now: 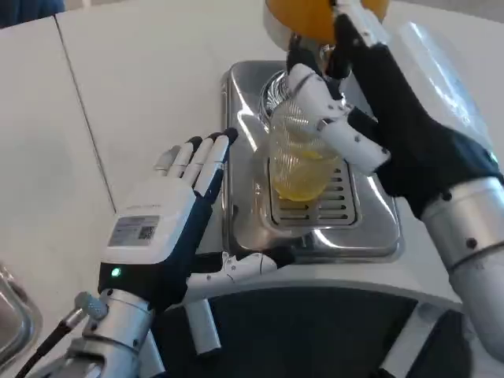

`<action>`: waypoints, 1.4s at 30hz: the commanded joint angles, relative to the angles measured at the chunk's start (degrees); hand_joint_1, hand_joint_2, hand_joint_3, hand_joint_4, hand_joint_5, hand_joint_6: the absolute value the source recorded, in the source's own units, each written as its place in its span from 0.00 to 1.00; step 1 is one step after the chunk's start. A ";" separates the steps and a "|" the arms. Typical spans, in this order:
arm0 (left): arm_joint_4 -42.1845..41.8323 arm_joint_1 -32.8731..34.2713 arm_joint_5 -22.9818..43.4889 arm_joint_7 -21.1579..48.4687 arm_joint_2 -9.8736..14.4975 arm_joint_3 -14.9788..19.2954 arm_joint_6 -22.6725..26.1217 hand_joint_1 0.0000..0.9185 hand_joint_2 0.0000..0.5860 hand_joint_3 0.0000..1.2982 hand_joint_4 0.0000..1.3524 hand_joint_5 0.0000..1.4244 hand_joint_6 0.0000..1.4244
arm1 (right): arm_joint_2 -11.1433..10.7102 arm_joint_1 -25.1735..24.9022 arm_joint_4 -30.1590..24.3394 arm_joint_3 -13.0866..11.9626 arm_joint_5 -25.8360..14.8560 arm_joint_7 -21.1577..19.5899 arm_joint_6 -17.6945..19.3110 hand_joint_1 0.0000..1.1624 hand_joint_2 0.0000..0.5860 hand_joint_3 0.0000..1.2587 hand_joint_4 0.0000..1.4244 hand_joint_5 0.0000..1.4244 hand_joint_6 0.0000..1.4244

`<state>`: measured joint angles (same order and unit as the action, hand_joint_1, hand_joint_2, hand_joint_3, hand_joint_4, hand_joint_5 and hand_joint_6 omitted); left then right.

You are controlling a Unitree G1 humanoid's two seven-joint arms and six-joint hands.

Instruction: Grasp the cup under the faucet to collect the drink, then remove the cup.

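Note:
A clear ribbed cup (302, 161) with yellow drink in its bottom stands over the slotted drip tray (335, 206) of a steel dispenser base. My right hand (370, 118) is up at the faucet above the cup, white fingers spread, not gripping the cup. The faucet is under an orange tank (315, 16). My left hand (177, 209) hovers flat to the left of the base, fingers straight and together, thumb stretched toward the tray's front edge, holding nothing.
The steel base (236, 94) takes up the middle of the white table (142, 94). A table seam runs along the left. A metal object (12, 315) shows at the lower left edge. My own dark torso fills the bottom.

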<state>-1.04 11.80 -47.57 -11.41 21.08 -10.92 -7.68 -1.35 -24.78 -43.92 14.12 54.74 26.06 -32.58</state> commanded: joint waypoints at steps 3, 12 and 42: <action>0.55 -0.05 0.36 -0.47 0.06 -0.50 0.11 0.08 0.09 0.00 0.00 0.00 0.02 | 5.44 10.50 -3.65 0.79 1.04 -13.57 4.64 0.10 0.89 0.00 0.00 0.00 0.00; 2.53 1.57 1.06 -0.71 -0.35 -0.58 0.30 0.08 0.08 0.00 0.00 0.00 0.02 | 5.76 16.65 -4.74 0.79 -1.13 -20.81 8.78 0.10 0.89 0.00 0.00 0.00 0.00; 17.69 12.87 7.58 -6.78 -4.09 -2.19 -3.89 0.18 0.06 0.00 0.00 0.06 0.07 | -10.42 61.59 -15.47 -13.98 -9.79 -20.83 40.80 0.25 0.89 0.00 0.00 0.00 0.00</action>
<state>15.05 24.01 -41.14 -16.87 17.73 -13.05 -10.10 -12.74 33.32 -58.63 0.61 45.23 6.66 5.82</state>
